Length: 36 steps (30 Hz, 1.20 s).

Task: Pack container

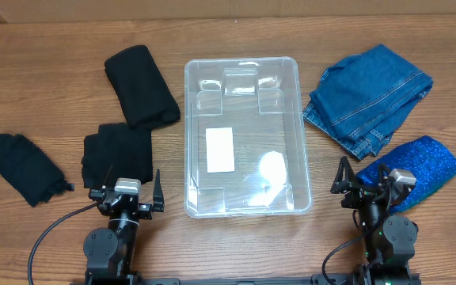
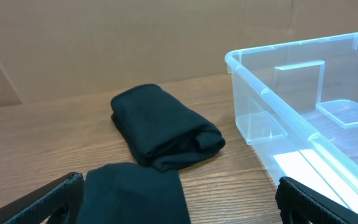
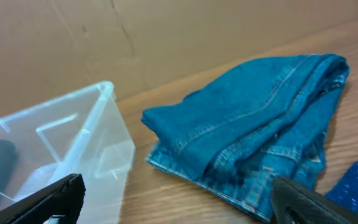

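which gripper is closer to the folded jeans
Right. The right gripper sits just short of the jeans; the left gripper is across the container, by a black garment.

The wooden tabletop (image 1: 54, 32) is holding everything. A clear container (image 1: 241, 60) is sitting in the middle. On its left, a black rolled cloth (image 1: 141, 85) is lying far back, a black flat cloth (image 1: 119, 152) nearer, and a black small cloth (image 1: 24, 168) way out left. On its right, jeans (image 1: 368, 96) are lying far back and a shiny blue cloth (image 1: 418, 166) nearer.
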{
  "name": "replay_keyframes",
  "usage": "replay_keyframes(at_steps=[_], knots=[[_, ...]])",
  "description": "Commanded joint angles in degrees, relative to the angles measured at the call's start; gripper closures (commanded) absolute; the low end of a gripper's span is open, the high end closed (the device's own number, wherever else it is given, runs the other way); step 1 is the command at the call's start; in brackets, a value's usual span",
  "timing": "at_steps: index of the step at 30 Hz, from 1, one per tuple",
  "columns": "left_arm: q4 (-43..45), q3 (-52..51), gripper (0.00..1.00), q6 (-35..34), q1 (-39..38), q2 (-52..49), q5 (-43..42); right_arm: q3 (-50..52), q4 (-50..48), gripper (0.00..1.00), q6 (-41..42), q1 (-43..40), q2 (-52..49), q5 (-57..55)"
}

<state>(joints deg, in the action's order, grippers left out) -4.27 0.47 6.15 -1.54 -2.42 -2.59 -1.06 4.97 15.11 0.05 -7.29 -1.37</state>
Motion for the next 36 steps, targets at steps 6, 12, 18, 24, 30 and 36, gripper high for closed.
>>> replay_keyframes(at_steps=[6, 12, 18, 24, 30, 36], knots=[[0.2, 2.6, 0.00, -13.2, -0.3, 0.2, 3.6, -2.6, -1.4, 0.00, 6.9, 0.3, -0.5, 2.5], [-2.8, 13.5, 0.00, -13.4, -0.3, -4.7, 3.6, -14.5, 3.0, 0.00, -1.0, 0.2, -10.4, -3.9], [-11.3, 28.6, 0.00, -13.4, -0.3, -18.0, 2.6, -33.7, 11.0, 0.00, -3.5, 0.1, -29.8, -6.7], [-26.8, 47.8, 0.00, -9.9, -0.3, -35.0, 3.2, -60.3, 32.2, 0.00, -3.3, -3.0, -53.9, -5.3], [-42.5, 63.6, 0.00, -10.0, -0.3, -48.4, 2.5, -84.6, 55.2, 0.00, -3.4, -6.1, -74.1, -3.5], [-49.3, 70.3, 0.00, -10.0, -0.3, -54.6, 0.6, -91.4, 59.4, 0.00, -4.9, -6.5, -81.2, -4.1]])
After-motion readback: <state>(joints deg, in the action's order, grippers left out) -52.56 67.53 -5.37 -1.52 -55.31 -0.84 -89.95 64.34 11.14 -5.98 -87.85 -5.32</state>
